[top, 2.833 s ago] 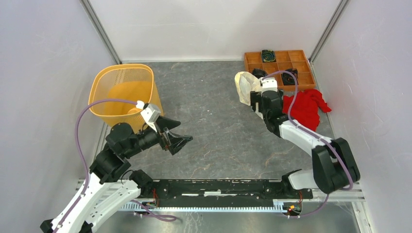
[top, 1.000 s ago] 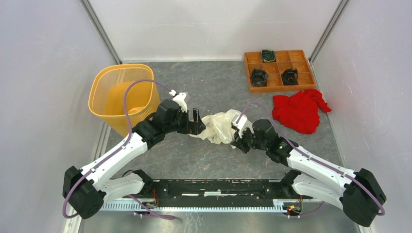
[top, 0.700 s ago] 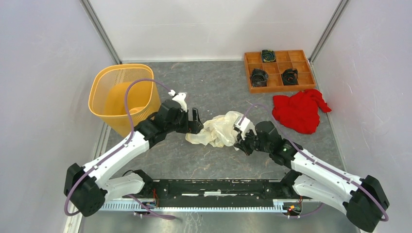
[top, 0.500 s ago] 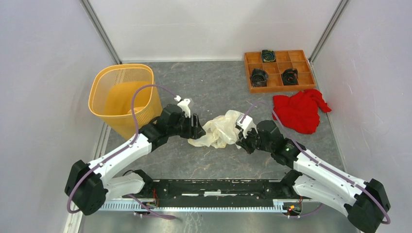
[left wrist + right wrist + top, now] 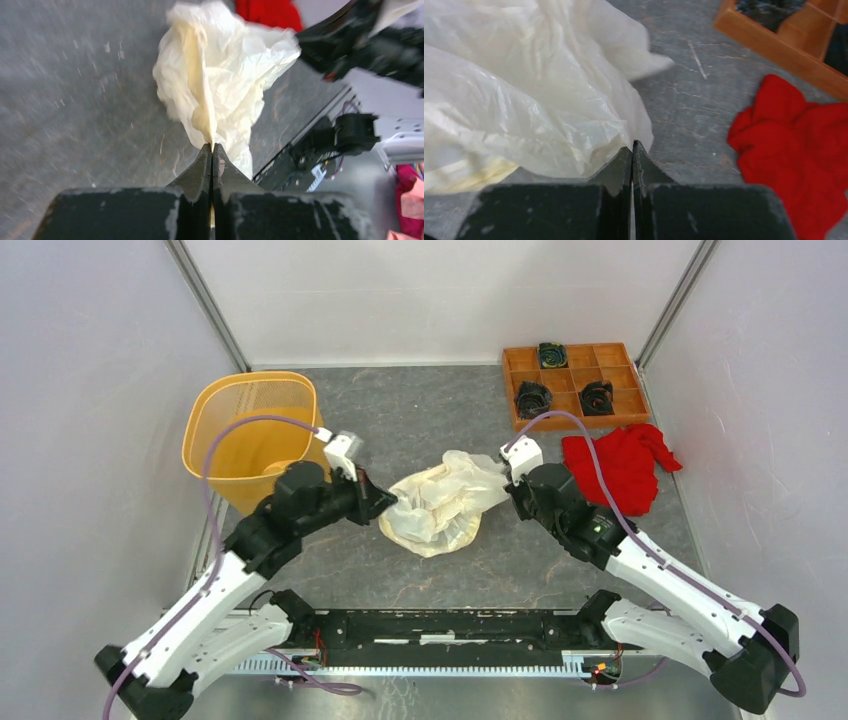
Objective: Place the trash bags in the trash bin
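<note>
Trash bag (image 5: 438, 505) spread between the two arms over the middle of the table (image 5: 420, 410). Its long axis runs left to right, with the right end lying slightly farther from the arm bases. Left gripper (image 5: 212, 149) is clamped on the bag's left end, and right gripper (image 5: 632, 146) is clamped on its right edge. Trash bin (image 5: 250, 377) stands upright to the left, apart from the bag.
</note>
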Controlling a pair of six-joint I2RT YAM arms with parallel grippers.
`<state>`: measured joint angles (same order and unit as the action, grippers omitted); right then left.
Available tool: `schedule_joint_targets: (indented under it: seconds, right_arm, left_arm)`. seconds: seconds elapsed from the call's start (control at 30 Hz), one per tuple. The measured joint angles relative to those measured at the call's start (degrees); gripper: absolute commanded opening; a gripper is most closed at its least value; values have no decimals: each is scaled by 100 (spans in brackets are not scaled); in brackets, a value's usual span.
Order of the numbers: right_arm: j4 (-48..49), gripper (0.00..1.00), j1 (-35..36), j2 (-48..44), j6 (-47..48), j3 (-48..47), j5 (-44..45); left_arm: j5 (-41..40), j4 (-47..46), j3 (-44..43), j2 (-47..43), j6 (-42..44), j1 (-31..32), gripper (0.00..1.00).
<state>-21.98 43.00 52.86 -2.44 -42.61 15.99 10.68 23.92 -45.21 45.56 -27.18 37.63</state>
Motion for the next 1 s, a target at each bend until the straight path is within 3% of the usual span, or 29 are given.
schedule_joint_targets:
  seconds: [0.23, 0.4, 0.47, 0.53, 0.7, 1.0]
  right_arm:
    - [-192, 2, 0, -103, -52, -98, 706]
    - [-179, 8, 0, -409, -85, -57, 772]
    - [-120, 7, 0, -516, -96, 61, 883]
    - [-94, 1, 0, -557, -144, 238, 1040]
    - [-219, 0, 0, -431, -417, 638, 1451]
    - [-389, 0, -4, -431, -455, 101, 1508]
  left_arm:
    - [-385, 337, -1294, -737, 417, 0, 2]
    - [-621, 389, -1397, -809, 442, 0, 2]
    - [-737, 393, -1386, -739, 442, 0, 2]
    - [-866, 391, -1386, -723, 439, 0, 2]
    - [-1126, 391, -1381, -828, 442, 0, 2]
    - [-1263, 1021, -1882, -970, 664, 0, 2]
